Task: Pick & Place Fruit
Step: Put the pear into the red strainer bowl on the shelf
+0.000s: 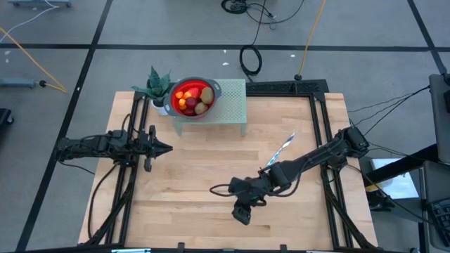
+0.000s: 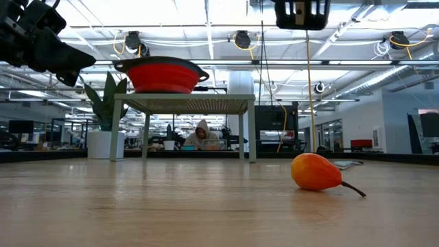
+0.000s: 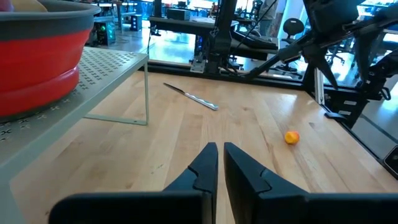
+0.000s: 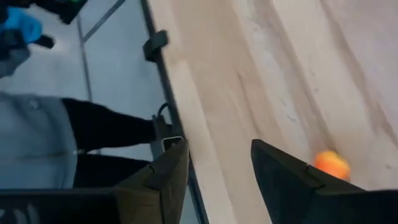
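A: Right hand (image 4: 217,171)?
B: Jaws apart, holding nothing — hovering over the table (image 1: 197,176) around 5 o'clock, an orange fruit (image 2: 315,171) lying loose just beside it.
A: Left hand (image 3: 219,163)?
B: Fingers pressed together, empty, at 9 o'clock.
A: Other fruit?
B: Piled in the red bowl (image 1: 214,90) on the green rack (image 1: 232,109) — 12 o'clock.
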Available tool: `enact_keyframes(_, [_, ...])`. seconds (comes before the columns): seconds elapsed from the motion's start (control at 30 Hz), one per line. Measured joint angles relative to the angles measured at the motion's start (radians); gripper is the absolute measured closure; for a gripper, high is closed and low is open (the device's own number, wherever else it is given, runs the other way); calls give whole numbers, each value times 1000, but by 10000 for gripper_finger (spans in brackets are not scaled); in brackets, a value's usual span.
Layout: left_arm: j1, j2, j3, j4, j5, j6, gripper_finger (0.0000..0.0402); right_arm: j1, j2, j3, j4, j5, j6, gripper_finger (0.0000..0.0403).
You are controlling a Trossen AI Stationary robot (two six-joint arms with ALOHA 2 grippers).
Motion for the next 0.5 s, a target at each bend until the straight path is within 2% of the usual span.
enact_keyframes(0.13, [0,0,0,0,0,-1,376,7,17,0,-58,56,55,228])
enact_keyframes(0.23, [0,0,0,-1,0,0,376,7,50,-1,-109,59,66,221])
enact_keyframes(0.5, [0,0,0,-1,0,0,376,21,129,-1,-119,74,-28,207])
